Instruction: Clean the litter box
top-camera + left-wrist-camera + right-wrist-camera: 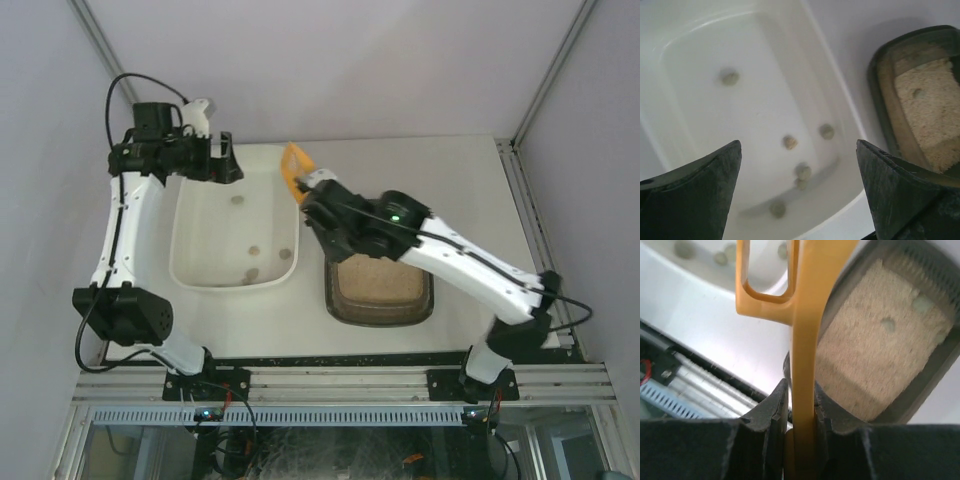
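With my right hand (801, 395) clamped on the orange scoop (295, 165) and my left hand (222, 160) gaping over the white tub (215, 230), I judge I'm mid-scooping; next, dig under a clump (887, 325) in the litter box (380, 290) just right of that tub.

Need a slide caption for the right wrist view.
Right gripper shut on the orange scoop's handle; litter box beyond, two clumps in its litter.
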Action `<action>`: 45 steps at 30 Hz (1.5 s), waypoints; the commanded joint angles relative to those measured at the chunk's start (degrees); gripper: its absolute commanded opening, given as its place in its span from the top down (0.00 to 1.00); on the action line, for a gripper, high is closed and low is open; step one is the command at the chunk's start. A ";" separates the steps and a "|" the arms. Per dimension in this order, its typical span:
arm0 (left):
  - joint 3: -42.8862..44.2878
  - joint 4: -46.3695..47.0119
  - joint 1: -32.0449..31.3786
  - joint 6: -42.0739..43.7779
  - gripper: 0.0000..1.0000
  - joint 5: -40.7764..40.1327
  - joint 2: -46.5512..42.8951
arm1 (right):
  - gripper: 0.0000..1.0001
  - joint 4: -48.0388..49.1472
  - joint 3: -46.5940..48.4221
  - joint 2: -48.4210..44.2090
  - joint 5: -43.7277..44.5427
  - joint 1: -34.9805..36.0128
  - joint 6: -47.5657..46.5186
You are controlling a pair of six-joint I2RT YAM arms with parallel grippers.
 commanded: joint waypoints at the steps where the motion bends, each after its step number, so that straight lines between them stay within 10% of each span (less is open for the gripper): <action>1: 8.33 1.82 -9.24 1.72 0.00 5.68 7.00 | 1.00 -1.69 -12.56 -8.93 -9.58 -3.39 13.10; 8: 16.38 6.43 -22.75 -1.24 0.00 7.40 22.03 | 1.00 2.85 -33.44 -23.21 -28.86 -15.72 22.56; 15: 31.31 4.03 -32.33 0.99 0.00 2.88 35.64 | 1.00 0.11 -37.34 -29.16 -26.45 -17.74 25.75; 29: 10.87 14.87 -37.18 3.99 0.00 -13.86 35.07 | 1.00 8.53 -58.24 -55.01 -29.77 -21.83 37.82; 45: 2.37 15.25 -37.18 -4.09 0.19 -16.20 34.61 | 1.00 14.16 -62.55 -54.51 -31.82 -22.60 36.68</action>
